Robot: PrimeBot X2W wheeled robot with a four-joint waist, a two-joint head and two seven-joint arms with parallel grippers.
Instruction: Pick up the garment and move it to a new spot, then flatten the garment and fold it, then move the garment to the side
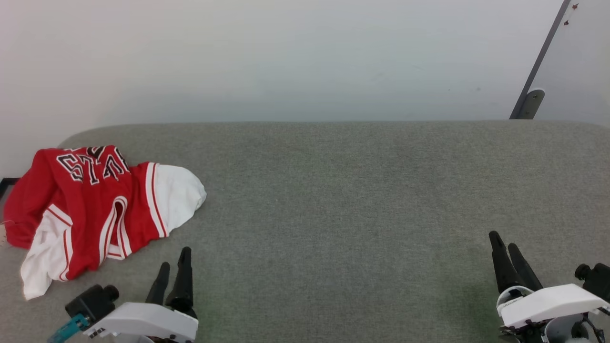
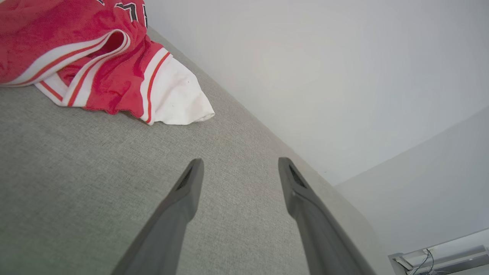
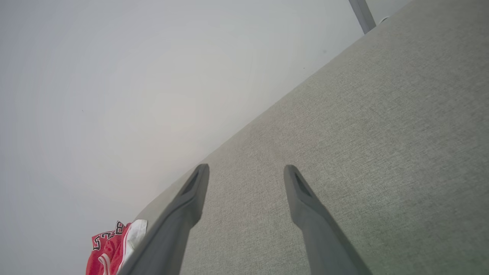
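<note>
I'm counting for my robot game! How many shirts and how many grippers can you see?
shirt: 1
grippers: 2, the left gripper and the right gripper, both open
Total: 3

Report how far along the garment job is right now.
Nothing looks done: the garment lies crumpled at the left end of the grey surface, neither flattened nor folded. Nothing is in hand: the left gripper and right gripper are both open and empty, clear of the cloth. Left to do: pick it up, move it, flatten, fold, then set it aside.
</note>
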